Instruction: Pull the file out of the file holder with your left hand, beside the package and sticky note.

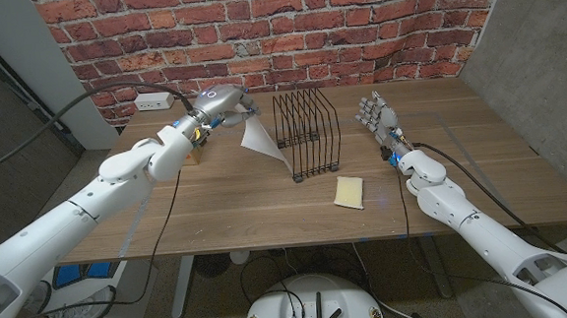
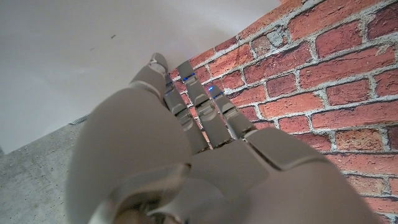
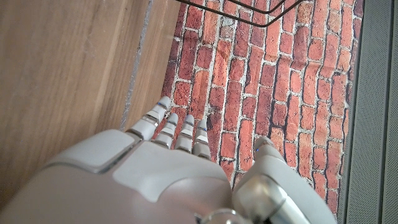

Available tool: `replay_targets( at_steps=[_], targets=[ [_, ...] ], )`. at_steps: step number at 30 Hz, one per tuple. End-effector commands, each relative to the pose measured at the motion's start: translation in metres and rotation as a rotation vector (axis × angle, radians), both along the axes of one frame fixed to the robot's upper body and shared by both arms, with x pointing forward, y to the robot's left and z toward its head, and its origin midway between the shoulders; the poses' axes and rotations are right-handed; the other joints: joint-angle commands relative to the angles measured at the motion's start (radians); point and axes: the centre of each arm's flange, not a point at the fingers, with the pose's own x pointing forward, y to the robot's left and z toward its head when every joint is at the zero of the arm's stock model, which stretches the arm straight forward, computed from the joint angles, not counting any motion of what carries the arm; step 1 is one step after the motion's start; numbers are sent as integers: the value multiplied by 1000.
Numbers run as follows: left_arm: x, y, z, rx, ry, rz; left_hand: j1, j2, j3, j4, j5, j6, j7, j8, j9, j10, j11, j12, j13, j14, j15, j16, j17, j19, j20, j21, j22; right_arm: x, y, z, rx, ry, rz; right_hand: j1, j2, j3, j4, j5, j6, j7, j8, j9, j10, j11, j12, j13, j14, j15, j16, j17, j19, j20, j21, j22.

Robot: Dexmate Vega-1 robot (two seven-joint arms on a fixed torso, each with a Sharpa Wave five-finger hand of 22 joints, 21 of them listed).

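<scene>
My left hand is raised over the back left of the table and grips the top of a white file. The sheet hangs down at a slant, outside the black wire file holder and just left of it, its lower corner close to the holder's base. A yellow sticky note pad lies in front of the holder. A small brown package sits partly hidden behind my left forearm. My right hand stands upright right of the holder, fingers apart, holding nothing. The left wrist view shows my left hand against the brick wall.
A white power strip lies at the table's back left by the brick wall. The holder's wires show beyond my right hand in the right wrist view. A cable crosses the table's right part along my right arm.
</scene>
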Motion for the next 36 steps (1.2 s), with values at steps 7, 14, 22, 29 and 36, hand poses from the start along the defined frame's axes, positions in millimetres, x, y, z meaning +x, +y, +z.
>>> replay_targets(
  at_steps=[7, 14, 22, 29, 36],
  targets=[
    [2, 5, 21, 46, -173, 31, 6, 5, 2, -2, 4, -3, 4, -2, 3, -4, -3, 4, 1, -4, -96, -2, 2, 3, -161, -3, 3, 2, -1, 2, -1, 2, 0, 2, 53, 1, 0, 6, 11, 1, 6, 6, 8, -2, 3, 3, 9, 4, 6, 2, 7, 4, 7, 4],
    [-2, 6, 32, 54, -230, 40, 6, 5, 1, -2, 4, -2, 4, -2, 3, -3, -3, 5, 1, -5, -96, -2, 2, 3, -161, -3, 3, 2, -1, 3, -3, 2, 0, 2, 52, 1, 0, 6, 11, 1, 6, 6, 7, -2, 3, 3, 10, 4, 6, 2, 7, 4, 7, 4],
    [-8, 3, 42, 71, -287, 23, 6, 4, 1, -2, 4, -1, 2, -1, 3, -3, -3, 5, 1, -5, -96, -2, 2, 3, -161, -3, 3, 2, 0, 3, -5, 1, 3, 2, 53, 1, 0, 6, 12, 1, 6, 6, 8, -1, 3, 3, 9, 4, 6, 2, 7, 4, 6, 4],
    [-12, -2, 43, 82, -312, 0, 6, 4, 0, -2, 4, -1, 1, -2, 3, -3, -3, 5, 1, -6, -96, -3, 2, 3, -161, -3, 3, 1, 1, 2, -4, 2, 5, 3, 53, 1, 0, 6, 13, 1, 6, 6, 7, -1, 3, 3, 9, 3, 6, 2, 7, 4, 6, 4],
    [-13, -5, 26, 90, -361, -22, 6, 4, 0, -2, 4, 0, 2, -1, 3, -2, -3, 6, 1, -6, -96, -3, 2, 2, -161, -3, 3, 0, 2, -1, 0, 9, 3, 2, 53, 1, 0, 6, 12, 2, 6, 6, 7, -3, 3, 3, 9, 3, 6, 2, 7, 5, 6, 4]
  ],
)
